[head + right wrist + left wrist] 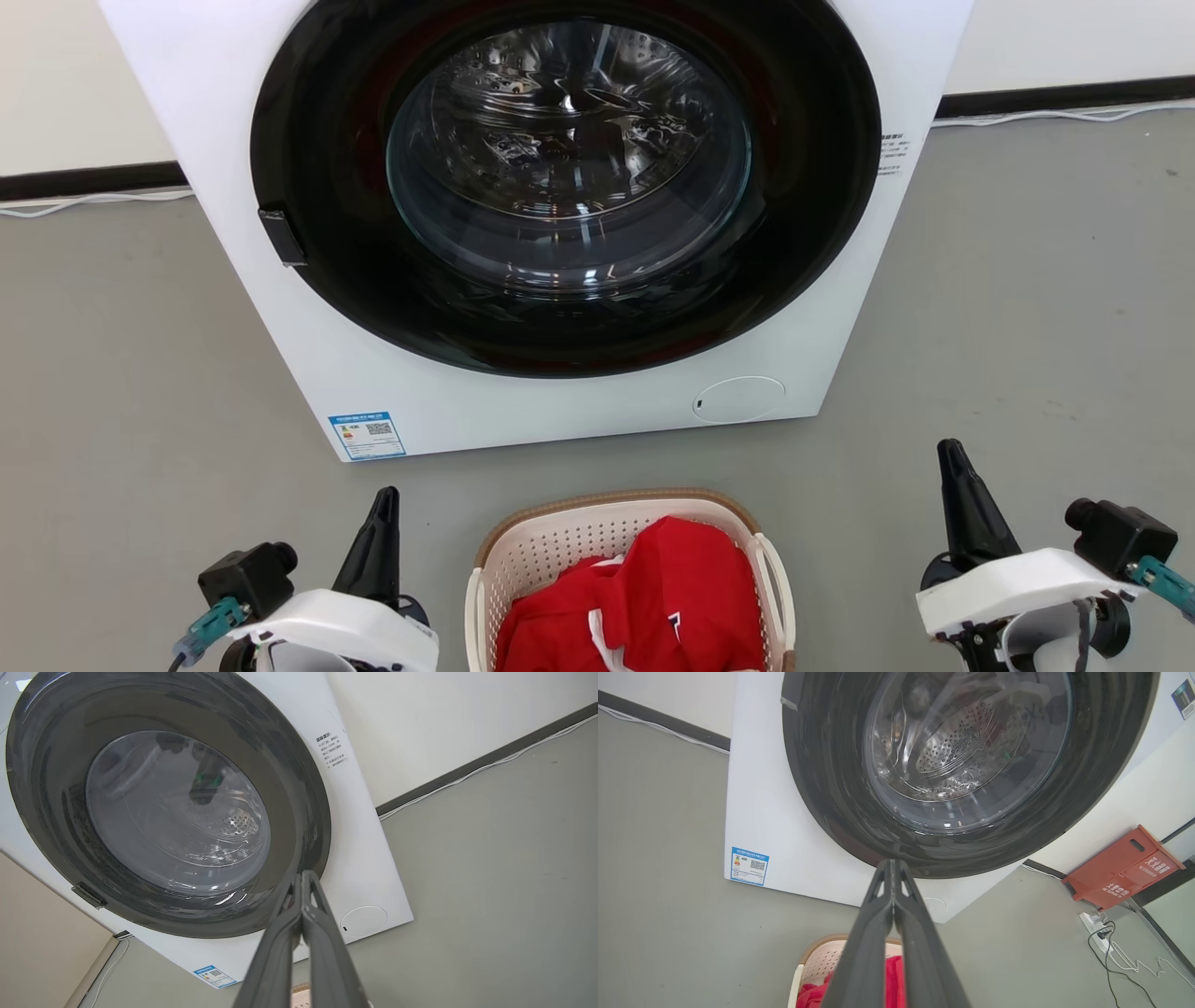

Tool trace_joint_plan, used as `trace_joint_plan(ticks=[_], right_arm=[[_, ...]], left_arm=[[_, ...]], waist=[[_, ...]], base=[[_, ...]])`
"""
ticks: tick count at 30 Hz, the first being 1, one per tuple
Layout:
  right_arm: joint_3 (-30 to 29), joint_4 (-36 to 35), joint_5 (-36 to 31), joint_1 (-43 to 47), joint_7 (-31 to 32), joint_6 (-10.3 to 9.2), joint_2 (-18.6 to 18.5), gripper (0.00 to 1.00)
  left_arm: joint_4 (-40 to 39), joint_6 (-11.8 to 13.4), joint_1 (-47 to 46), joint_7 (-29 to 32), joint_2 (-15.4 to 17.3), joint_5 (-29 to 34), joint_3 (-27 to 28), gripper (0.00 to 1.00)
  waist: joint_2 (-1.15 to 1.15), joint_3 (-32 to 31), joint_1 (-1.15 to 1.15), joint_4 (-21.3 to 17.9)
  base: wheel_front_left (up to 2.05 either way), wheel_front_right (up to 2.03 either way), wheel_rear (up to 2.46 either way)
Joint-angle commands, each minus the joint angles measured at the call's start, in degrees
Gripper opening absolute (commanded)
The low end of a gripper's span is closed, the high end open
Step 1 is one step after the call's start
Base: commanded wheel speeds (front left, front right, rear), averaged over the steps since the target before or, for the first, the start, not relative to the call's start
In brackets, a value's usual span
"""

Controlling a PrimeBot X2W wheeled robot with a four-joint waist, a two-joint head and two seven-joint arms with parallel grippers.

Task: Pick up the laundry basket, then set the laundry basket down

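Note:
The laundry basket [560,541] sits on the grey floor at the bottom middle of the head view, cream-white and perforated with a tan rim, white loop handles on both sides, and red cloth [653,607] piled inside. My left gripper [385,499] hangs to the basket's left, fingers pressed together and empty. My right gripper [950,453] is off to the basket's right, also shut and empty, well apart from the handle. In the left wrist view the shut left gripper [892,863] crosses over the basket's far corner [822,956]. The right gripper [303,875] points at the washer.
A big white washing machine [280,308] with a dark round door [560,187] stands just behind the basket. An orange-red box [1122,868] and a power strip with cables [1099,926] lie by the wall. Grey floor spreads on both sides.

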Motion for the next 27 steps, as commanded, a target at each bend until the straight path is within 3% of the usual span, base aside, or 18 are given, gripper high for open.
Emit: trace_joint_plan(ticks=[1,27], right_arm=[[-0.43,-1.87,1.77,-1.33,0.53,0.07,-0.28,0.00],[-2.36,-3.12,15.80,-0.85,4.68,0.16,0.70,0.00]], left_arm=[[-1.82,-0.38,-1.78,0.25,0.24,-1.67,0.80,0.00],[-2.76,-0.88,-1.85,4.46,0.37,-15.80,3.30,0.00]], waist=[[0.00,-0.03,-0.01,0.04],[0.00,-0.58,-0.01,0.64]], base=[[0.00,0.00,0.00],[0.00,0.00,0.00]])
